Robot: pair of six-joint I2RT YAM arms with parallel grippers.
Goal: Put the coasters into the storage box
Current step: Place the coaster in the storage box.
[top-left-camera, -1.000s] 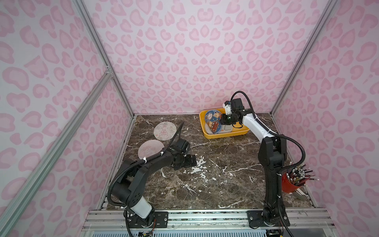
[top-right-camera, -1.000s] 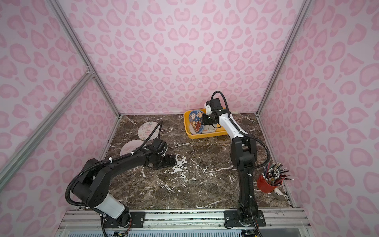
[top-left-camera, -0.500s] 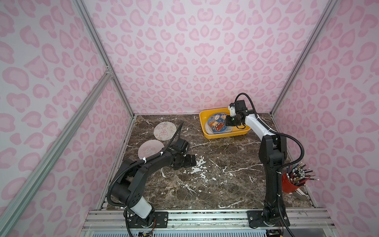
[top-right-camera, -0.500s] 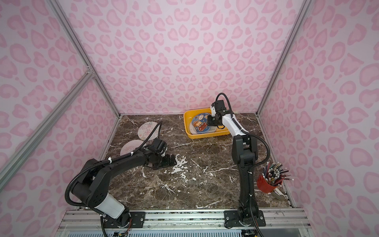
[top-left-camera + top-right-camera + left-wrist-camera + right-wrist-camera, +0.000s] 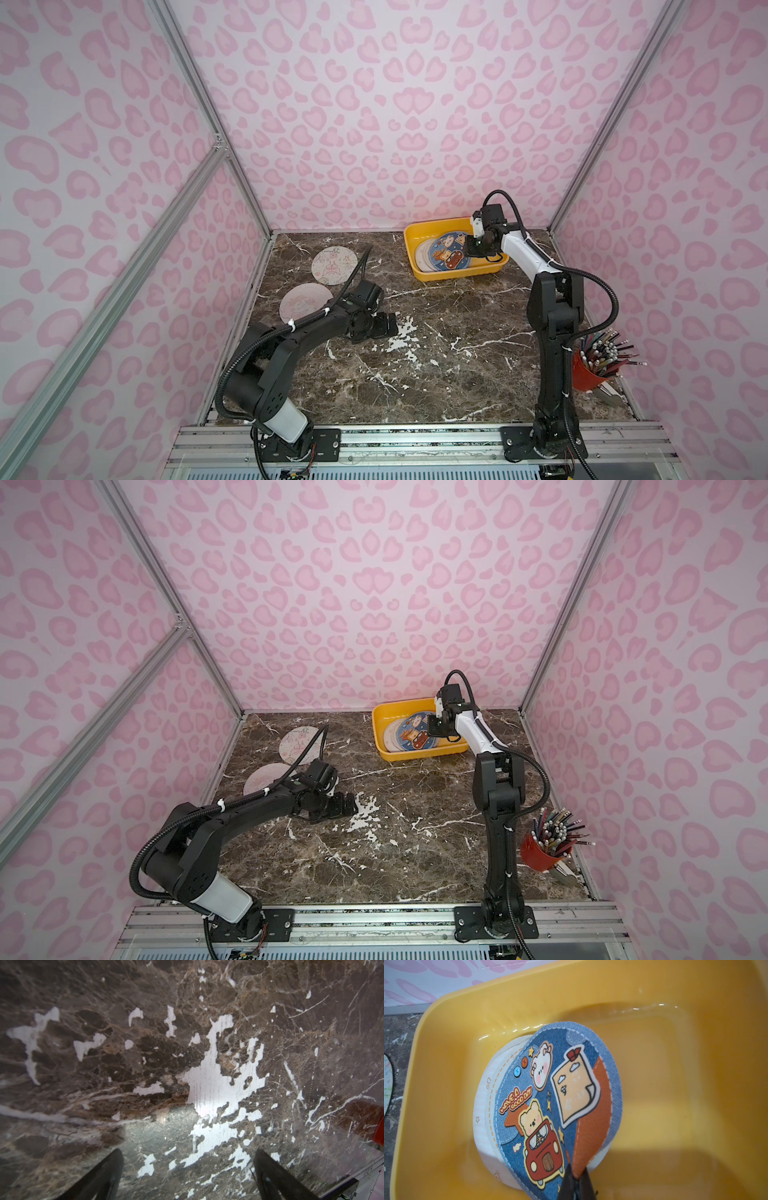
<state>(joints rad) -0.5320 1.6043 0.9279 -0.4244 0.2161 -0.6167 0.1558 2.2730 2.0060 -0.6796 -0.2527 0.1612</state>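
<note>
Clamps right end effector [image 5: 576,1178] on blue cartoon coaster [image 5: 550,1105] atop pale coasters [image 5: 480,1126] in yellow storage box [image 5: 446,1022]; hangs left end effector [image 5: 189,1152] spread wide over marble surface [image 5: 83,1001].

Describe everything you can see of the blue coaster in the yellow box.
The blue coaster is a thin round disc that looks like fabric, with a denim-look print: cartoon animals, a red car, a paper note, an orange band and the words HAVE A GOOD DAY. It lies face up on a stack of pale coasters inside the storage box. The right end effector pinches its orange edge, which looks slightly lifted.
</note>
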